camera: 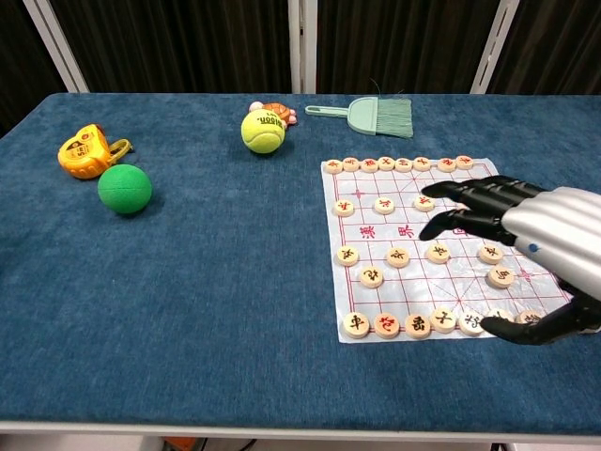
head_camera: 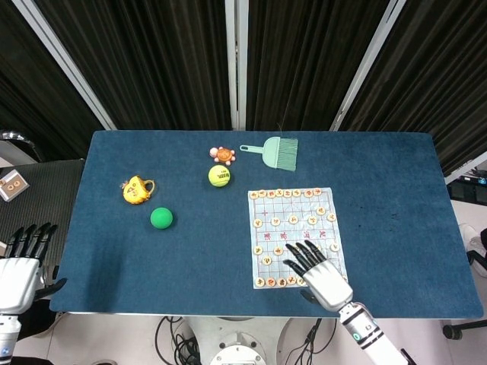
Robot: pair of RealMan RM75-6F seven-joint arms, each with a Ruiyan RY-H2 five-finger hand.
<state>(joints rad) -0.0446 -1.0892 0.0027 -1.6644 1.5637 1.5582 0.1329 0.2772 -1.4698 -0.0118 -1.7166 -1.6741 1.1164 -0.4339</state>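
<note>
A white chess sheet (head_camera: pixel 298 236) (camera: pixel 441 246) with red grid lines lies on the blue table, carrying several round wooden pieces. My right hand (head_camera: pixel 319 272) (camera: pixel 535 240) hovers over its near right part, open with fingers spread and holding nothing; it hides some of the pieces there. My left hand (head_camera: pixel 19 262) is open beside the table's left near corner, off the cloth, and appears only in the head view.
On the left lie a green ball (head_camera: pixel 160 218) (camera: pixel 124 188) and a yellow tape measure (head_camera: pixel 136 189) (camera: pixel 86 153). Farther back are a tennis ball (head_camera: pixel 219 176) (camera: pixel 263 132), a small orange toy (head_camera: pixel 222 155) and a green hand brush (head_camera: pixel 274 152) (camera: pixel 376 115).
</note>
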